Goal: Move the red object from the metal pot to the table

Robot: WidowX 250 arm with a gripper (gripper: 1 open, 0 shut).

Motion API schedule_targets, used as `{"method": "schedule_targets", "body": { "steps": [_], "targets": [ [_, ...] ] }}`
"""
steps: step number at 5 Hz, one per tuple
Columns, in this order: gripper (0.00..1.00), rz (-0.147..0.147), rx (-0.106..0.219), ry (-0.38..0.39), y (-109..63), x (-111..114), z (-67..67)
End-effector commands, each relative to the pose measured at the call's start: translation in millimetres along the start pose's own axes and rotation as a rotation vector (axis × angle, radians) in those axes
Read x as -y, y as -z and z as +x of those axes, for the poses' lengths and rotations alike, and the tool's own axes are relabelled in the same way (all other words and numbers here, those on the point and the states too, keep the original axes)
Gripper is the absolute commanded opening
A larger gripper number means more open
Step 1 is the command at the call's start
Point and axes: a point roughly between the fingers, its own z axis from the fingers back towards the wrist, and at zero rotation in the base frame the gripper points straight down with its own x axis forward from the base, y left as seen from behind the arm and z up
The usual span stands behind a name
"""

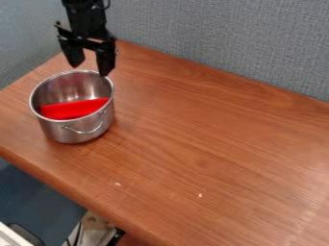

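Observation:
The metal pot (pixel 73 113) stands near the table's left edge, its thin wire handle facing the front. Inside it lies the red object (pixel 69 108), flat across the bottom. My gripper (pixel 90 64) hangs just above the pot's far rim, pointing down, open, with nothing between its black fingers (pixel 110 63). The table (pixel 206 135) is a reddish-brown wood-grain top that fills most of the view.
A grey-blue textured wall (pixel 232 34) runs behind the table. The table's front edge drops off at the lower left, where floor and clutter (pixel 90 233) show below.

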Motion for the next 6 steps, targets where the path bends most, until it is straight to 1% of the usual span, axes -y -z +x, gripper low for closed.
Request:
{"method": "schedule_targets", "body": {
  "steps": [1, 2, 3, 4, 5, 6],
  "targets": [
    [1.0, 0.023, 0.094, 0.033, -36.5, 1, -4.1],
    [1.0, 0.014, 0.092, 0.036, -51.3, -3, -7.3],
    [1.0, 0.013, 0.076, 0.038, -55.2, -7, -6.7],
    [1.0, 0.017, 0.065, 0.037, -58.8, -15, -9.6],
    [1.0, 0.034, 0.082, -0.034, -60.4, -32, -20.5],
    [1.0, 0.047, 0.093, -0.098, -57.3, -48, -31.4]
  ]
}}
